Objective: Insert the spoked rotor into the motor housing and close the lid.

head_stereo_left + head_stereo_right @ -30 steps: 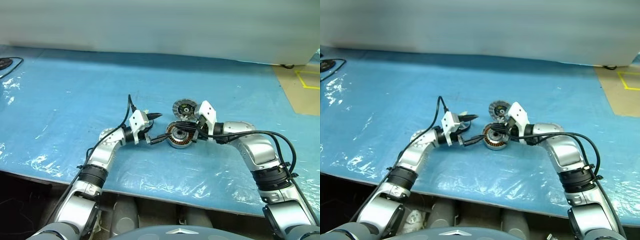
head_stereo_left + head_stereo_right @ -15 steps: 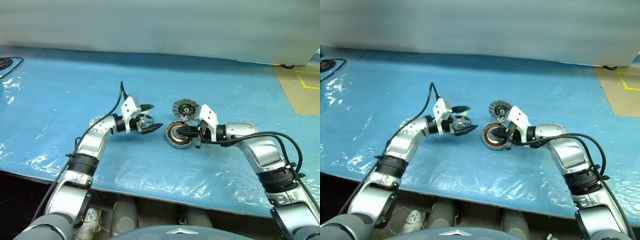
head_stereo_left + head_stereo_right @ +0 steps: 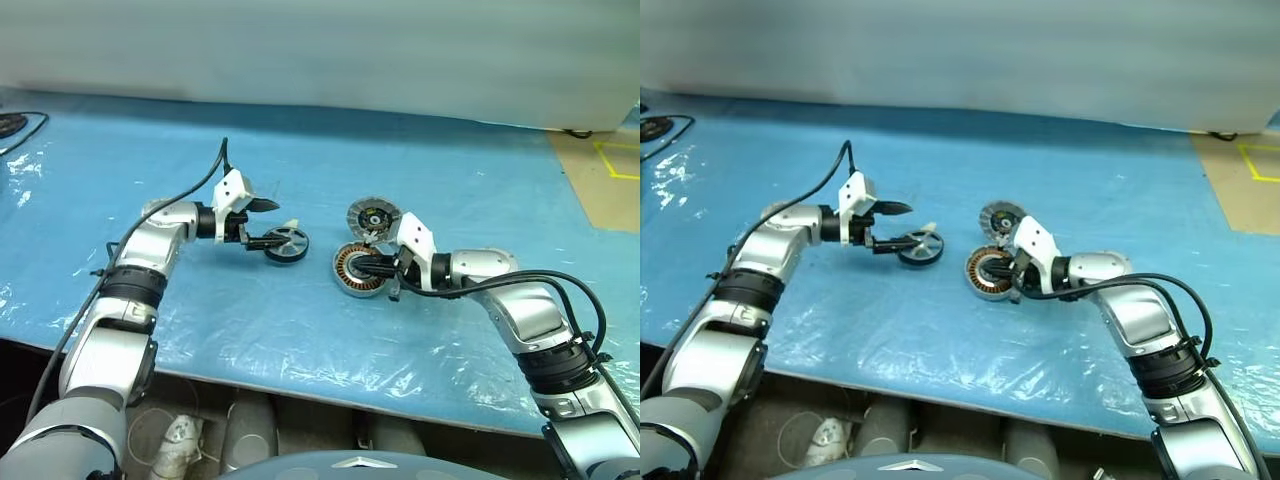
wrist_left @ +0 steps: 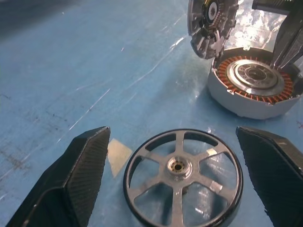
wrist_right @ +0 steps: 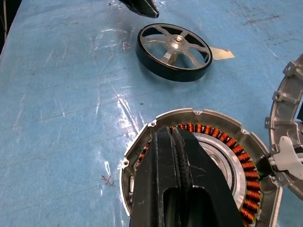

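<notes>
The work surface is a table covered with a blue plastic sheet [image 3: 150, 180], creased and shiny in patches, most of all near its front edge. Behind it runs a pale grey wall, and at the far right corner lies a brown board [image 3: 605, 180] with yellow tape lines. A dark cable loops at the far left edge.

The motor housing [image 3: 358, 270], a short silver ring with copper windings around a bright hub, sits flat on the sheet near the middle. Hinged to its far rim, a finned grey lid [image 3: 372, 216] stands up, open. The right gripper [image 5: 177, 156] has its two black fingers pressed together, laid over the housing's rim and windings; whether they press down or merely rest there is hard to tell.

The spoked rotor [image 4: 183, 176], a dark-rimmed wheel with six silver spokes and a small hub, lies flat on the sheet to the left of the housing, apart from it. A small piece of pale tape [image 4: 118, 155] lies just beside it. The left gripper [image 3: 262, 224] is spread wide, one finger on each side of the rotor, neither touching it.
</notes>
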Motion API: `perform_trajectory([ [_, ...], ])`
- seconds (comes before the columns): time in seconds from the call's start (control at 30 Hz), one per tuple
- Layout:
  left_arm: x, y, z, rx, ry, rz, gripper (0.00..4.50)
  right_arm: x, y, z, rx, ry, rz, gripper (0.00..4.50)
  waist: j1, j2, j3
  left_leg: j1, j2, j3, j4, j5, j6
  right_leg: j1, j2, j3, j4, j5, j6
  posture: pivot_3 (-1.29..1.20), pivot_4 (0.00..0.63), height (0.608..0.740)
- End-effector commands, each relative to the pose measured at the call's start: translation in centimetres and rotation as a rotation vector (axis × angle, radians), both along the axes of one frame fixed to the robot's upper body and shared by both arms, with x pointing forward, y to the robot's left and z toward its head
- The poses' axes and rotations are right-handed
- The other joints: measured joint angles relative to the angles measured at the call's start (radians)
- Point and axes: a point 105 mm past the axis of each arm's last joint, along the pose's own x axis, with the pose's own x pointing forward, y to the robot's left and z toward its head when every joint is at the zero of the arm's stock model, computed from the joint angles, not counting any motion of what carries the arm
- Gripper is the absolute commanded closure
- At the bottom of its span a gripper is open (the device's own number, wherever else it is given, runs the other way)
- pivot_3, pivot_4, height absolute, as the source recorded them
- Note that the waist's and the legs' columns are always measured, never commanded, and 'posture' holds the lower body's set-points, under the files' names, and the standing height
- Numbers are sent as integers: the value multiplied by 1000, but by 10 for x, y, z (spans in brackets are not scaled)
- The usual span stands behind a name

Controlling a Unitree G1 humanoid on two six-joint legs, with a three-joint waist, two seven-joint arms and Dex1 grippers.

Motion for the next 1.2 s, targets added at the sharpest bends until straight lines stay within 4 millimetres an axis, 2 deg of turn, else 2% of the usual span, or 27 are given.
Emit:
perform_trajectory([
  [0.03, 4, 2, 12, 29, -13, -30, 982, -2, 5, 8, 8, -49, 15, 4500, 0, 0, 0, 0, 0, 0, 0, 0, 0, 0, 0, 0, 0, 0, 0, 0, 150, 740],
  [0.13, 8, -2, 15, 47, -50, -37, 2073, -1, 5, 9, 14, -55, 6, 4500, -1, 0, 0, 0, 0, 0, 0, 0, 0, 0, 0, 0, 0, 0, 0, 0, 150, 740],
  [0.33, 7, -9, 7, 87, -3, -73, 2073, -1, 4, 8, 14, -59, -6, 4500, -1, 0, 0, 0, 0, 0, 0, 0, 0, 0, 0, 0, 0, 0, 0, 0, 150, 740],
  [0.8, 2, -4, -22, 188, 82, -64, 2073, -1, 3, 3, 3, -60, -22, 4500, -1, 0, 0, -1, 0, 0, 0, 0, 0, 0, 0, 0, 0, 0, 0, 0, 150, 740],
  [1.2, -3, -12, -43, 250, 69, -70, 2073, -1, 6, 4, 8, -62, -15, 4500, 0, 0, 0, 0, 0, -1, 0, 0, 0, 1, -1, 0, 0, 0, 0, 0, 150, 740],
])
